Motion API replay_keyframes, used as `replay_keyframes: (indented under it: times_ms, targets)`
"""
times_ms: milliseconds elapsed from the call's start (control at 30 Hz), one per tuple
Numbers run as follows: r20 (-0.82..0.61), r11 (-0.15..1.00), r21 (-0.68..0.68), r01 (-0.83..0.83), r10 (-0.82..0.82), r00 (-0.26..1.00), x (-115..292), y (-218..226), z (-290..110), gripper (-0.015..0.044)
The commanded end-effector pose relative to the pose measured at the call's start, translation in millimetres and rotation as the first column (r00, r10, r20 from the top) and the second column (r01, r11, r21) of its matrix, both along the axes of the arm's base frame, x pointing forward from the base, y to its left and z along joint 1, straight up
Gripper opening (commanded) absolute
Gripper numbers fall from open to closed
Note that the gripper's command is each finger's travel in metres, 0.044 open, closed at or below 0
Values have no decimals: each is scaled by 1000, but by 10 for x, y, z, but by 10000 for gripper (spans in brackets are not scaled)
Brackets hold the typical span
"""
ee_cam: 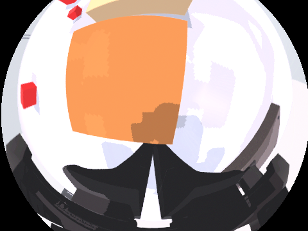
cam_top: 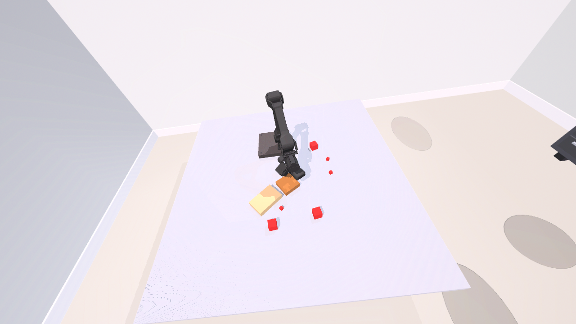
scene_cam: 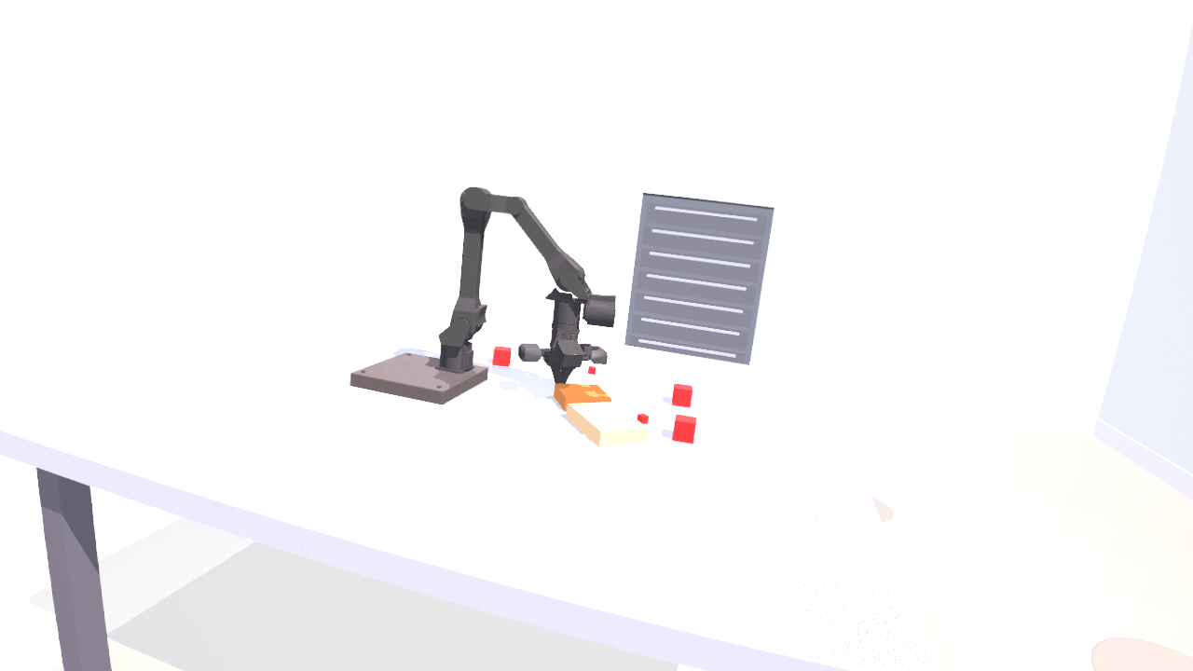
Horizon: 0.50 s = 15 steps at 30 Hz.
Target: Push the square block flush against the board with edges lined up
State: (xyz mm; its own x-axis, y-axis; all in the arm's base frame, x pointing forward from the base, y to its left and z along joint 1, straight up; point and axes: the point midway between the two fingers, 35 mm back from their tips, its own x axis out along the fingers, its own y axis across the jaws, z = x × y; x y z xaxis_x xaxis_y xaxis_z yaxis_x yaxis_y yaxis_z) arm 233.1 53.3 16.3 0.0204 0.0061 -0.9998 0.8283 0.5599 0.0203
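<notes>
The orange square block (cam_top: 286, 186) (scene_cam: 575, 396) (ee_cam: 122, 74) lies flat on the table. The pale yellow board (cam_top: 262, 202) (scene_cam: 596, 423) (ee_cam: 141, 8) lies flat just beyond its far side. A narrow gap shows between them in the top view and at the top in the wrist view; their facing sides look nearly parallel. My gripper (scene_cam: 560, 382) (ee_cam: 154, 145) is shut and empty. Its tips are low at the block's near side, toward the right corner in the wrist view, and look to be touching or almost touching it. The arm hides the tips in the top view.
A small red cube (cam_top: 281, 208) (scene_cam: 642, 417) (ee_cam: 74, 13) lies close beside the board. Larger red cubes (cam_top: 272, 224) (cam_top: 317, 212) (ee_cam: 29, 95) lie farther out. Another red cube (cam_top: 313, 145) (scene_cam: 500, 356) is near the arm's base plate (cam_top: 266, 150) (scene_cam: 400, 385).
</notes>
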Motion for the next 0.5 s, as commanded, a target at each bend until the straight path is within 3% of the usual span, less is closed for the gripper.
replay_keyframes:
  times_ms: [0, 467]
  targets:
    - [-1, 1000, -6, 0, 0, 1000, 51, -53, -9, 0]
    - [0, 1000, -8, 0, 0, 1000, 196, -218, -2, 0]
